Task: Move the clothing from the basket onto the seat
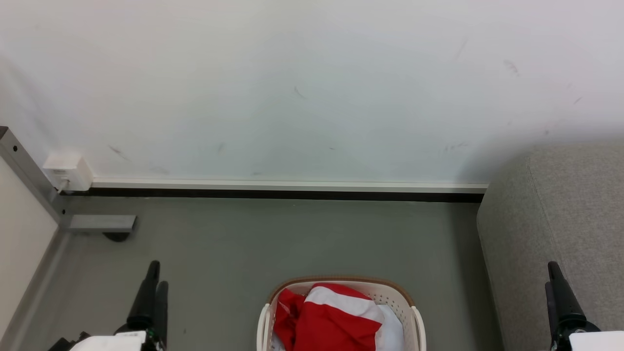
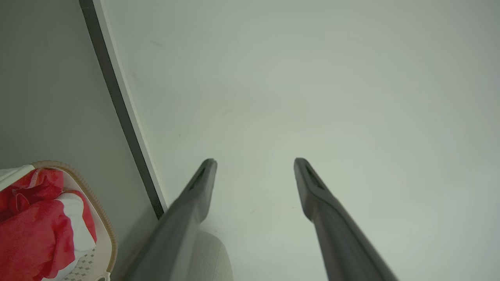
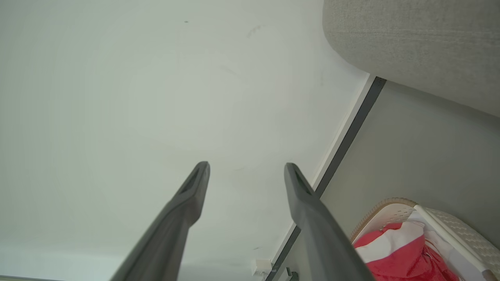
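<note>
The cream-white basket (image 1: 387, 291) with its brown rim stands on the grey floor at the bottom centre, cut off by the frame edge. Bright red clothing (image 1: 326, 321) with a white band is heaped inside it, also seen as clothing (image 2: 31, 230) and clothing (image 3: 394, 257). The grey sofa seat (image 1: 555, 229) rises at the right, apart from the basket. My left gripper (image 1: 157, 278) hangs at the lower left, its fingers spread open and empty in the left wrist view (image 2: 254, 162). My right gripper (image 1: 553, 273) stands before the sofa, open and empty (image 3: 247, 166).
A white wall (image 1: 292, 87) with a pale skirting board (image 1: 292, 185) closes the far side. A white socket box (image 1: 68, 171) and a grey metal frame (image 1: 29, 180) stand at the left. Some pale fabric (image 1: 392, 331) lies under the red clothing in the basket.
</note>
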Controlling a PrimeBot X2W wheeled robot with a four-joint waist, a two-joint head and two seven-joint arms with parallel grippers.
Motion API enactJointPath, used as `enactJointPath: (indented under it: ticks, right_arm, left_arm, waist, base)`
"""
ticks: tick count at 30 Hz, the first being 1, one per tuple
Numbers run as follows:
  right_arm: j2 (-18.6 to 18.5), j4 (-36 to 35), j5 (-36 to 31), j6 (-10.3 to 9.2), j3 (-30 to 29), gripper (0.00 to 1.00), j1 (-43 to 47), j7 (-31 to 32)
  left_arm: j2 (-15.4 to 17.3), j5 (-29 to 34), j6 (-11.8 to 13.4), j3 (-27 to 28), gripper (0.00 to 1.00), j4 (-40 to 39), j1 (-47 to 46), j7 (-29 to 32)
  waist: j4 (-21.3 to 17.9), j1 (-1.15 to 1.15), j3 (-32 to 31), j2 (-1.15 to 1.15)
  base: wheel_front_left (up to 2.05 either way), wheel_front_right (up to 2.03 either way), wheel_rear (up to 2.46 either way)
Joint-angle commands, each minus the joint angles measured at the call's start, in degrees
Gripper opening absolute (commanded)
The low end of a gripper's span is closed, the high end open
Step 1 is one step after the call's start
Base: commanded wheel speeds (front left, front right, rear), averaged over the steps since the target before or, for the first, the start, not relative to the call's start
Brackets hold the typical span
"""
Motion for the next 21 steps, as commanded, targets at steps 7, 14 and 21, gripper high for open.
enactJointPath:
  ticks: [7, 14, 21]
  right_arm:
    - [-0.85, -2.45, -10.49, -0.02, 0.95, 1.0, -0.11, -2.3]
    - [-1.31, -3.82, -21.01, -0.03, 2.15, 1.0, 0.25, -3.95]
    - [-2.06, -4.71, -32.0, -0.03, 3.48, 1.0, 0.52, -5.49]
  left_arm:
    - [0.32, 7.58, 0.9, -1.12, 1.0, -2.05, -0.19, -2.17]
    - [0.34, 16.35, 2.09, -2.41, 1.0, -3.28, 0.24, -3.78]
    - [0.37, 26.63, 3.57, -3.73, 1.0, -4.09, 0.55, -5.33]
  waist:
    - [0.15, 0.0, 0.08, 0.0]
    - [0.21, 0.0, 0.14, 0.0]
    - [0.18, 0.0, 0.19, 0.0]
  base:
    - [0.0, 0.0, 0.0]
    - [0.0, 0.0, 0.0]
    - [0.0, 0.0, 0.0]
